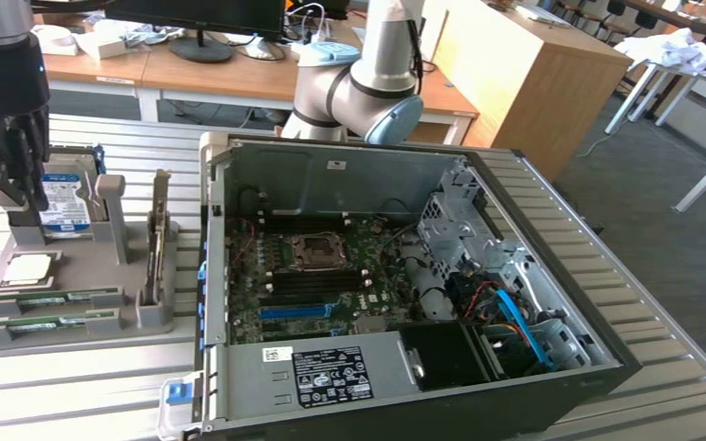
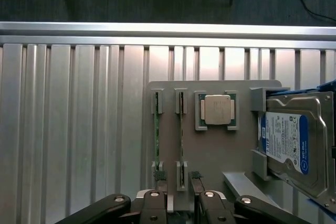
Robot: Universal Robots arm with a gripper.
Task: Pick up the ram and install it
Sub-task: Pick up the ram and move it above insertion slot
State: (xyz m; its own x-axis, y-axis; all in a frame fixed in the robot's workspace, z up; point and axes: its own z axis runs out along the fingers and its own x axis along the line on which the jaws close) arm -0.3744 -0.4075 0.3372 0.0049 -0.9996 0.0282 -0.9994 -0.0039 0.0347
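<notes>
The black two-fingered gripper is released, its fingers spread apart with nothing between them. In the exterior view the gripper hangs above a grey moulded fixture plate at the exterior view's left, clear of the parts resting in it.

The ram, a long slim green circuit-board stick, sits on edge in the end clips of the fixture plate. From the wrist camera it lines up with the gap between the spread fingers, and the gripper does not touch it. In the exterior view the ram lies just beside a square silver processor chip.

A second green stick of the same kind rests in the neighbouring clips, parallel to the ram and on the side away from the processor chip. A silver hard drive with a blue and white label stands at the far side of the plate.

The plate rests on a ribbed aluminium bench. Beside it, towards the exterior view's right, lies an open black computer case, its motherboard exposed and showing a long blue plastic slot.
</notes>
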